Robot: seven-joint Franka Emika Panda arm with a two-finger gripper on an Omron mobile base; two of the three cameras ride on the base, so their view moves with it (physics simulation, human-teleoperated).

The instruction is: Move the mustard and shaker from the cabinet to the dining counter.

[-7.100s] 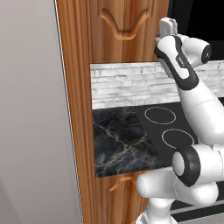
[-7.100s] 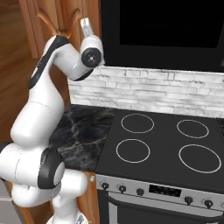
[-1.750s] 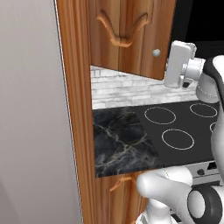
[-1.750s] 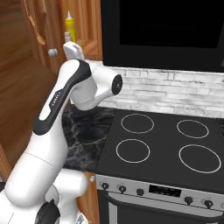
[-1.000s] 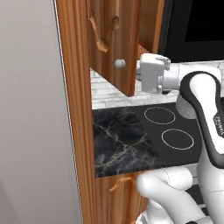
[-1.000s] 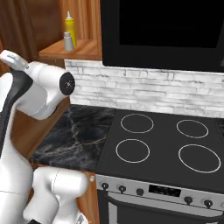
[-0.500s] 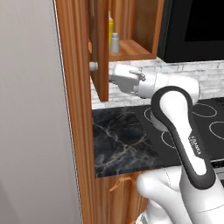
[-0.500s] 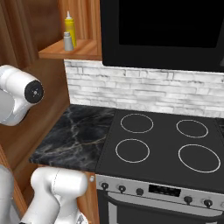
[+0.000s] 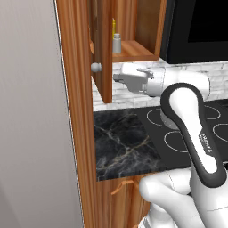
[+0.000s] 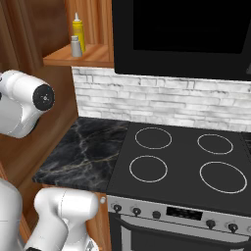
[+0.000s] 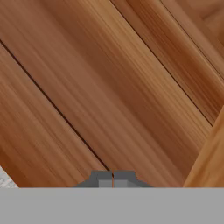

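The cabinet [image 9: 133, 51] hangs open, its door [image 9: 101, 49] swung out edge-on with a round knob [image 9: 95, 67]. On its shelf [image 10: 73, 59] the yellow mustard [image 10: 78, 30] stands upright behind the shorter grey shaker [image 10: 75, 46]. From the left side the mustard [image 9: 113, 29] peeks past the door above the shaker [image 9: 117, 43]. My gripper [image 9: 116, 79] is shut with nothing in it, below the shelf and right beside the door's inner face. In the hand view the closed gripper [image 11: 113, 177] faces wood grain close up. The dining counter is out of view.
A short black marble counter [image 9: 124, 147] lies below the cabinet beside a black stove top [image 10: 186, 162] with ring burners. A tall wooden side panel [image 9: 75, 111] stands left of the door. A dark microwave front [image 10: 186, 34] hangs right of the cabinet, above a white brick backsplash [image 10: 162, 100].
The cabinet door has swung wider to the left, and my hand has followed it leftward. The mustard and shaker on the shelf have come into sight.
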